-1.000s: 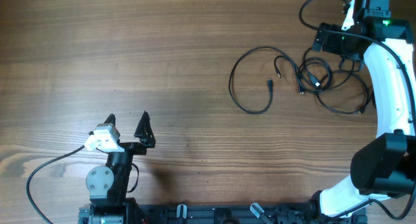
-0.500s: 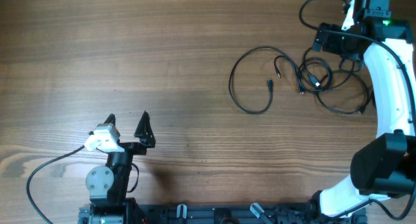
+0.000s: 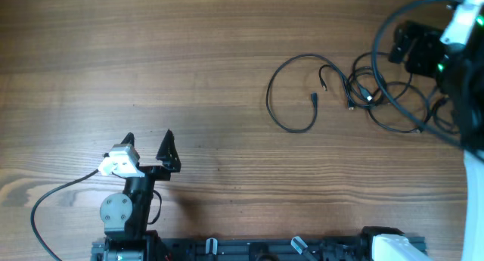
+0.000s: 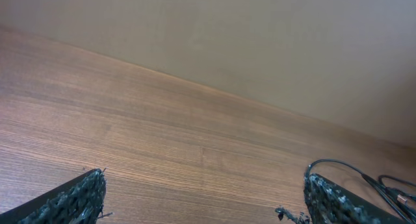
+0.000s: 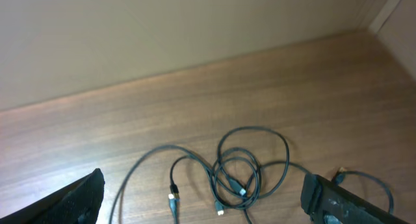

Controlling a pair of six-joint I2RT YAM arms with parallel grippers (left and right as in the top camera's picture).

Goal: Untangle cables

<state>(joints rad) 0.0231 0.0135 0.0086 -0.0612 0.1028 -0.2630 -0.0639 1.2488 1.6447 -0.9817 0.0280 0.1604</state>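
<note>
The cables lie on the wooden table at the right: thin black cords, with a wide loop running left from a tangled coil. Small plugs with pale tips show near the coil. My right gripper is open and hovers above the tangle, holding nothing. In the overhead view my right arm is blurred over the cables' right side. My left gripper stands open at the near left, far from the cables, and is empty in its wrist view, where several cords show at far right.
The table's far edge meets a plain wall. A thicker black wire trails from the left gripper's white mount at the near left. The right arm's own wire arcs over the tangle.
My right arm has swung up and to the right and is now motion-blurred in the overhead view. The cables and the left arm have not moved.
</note>
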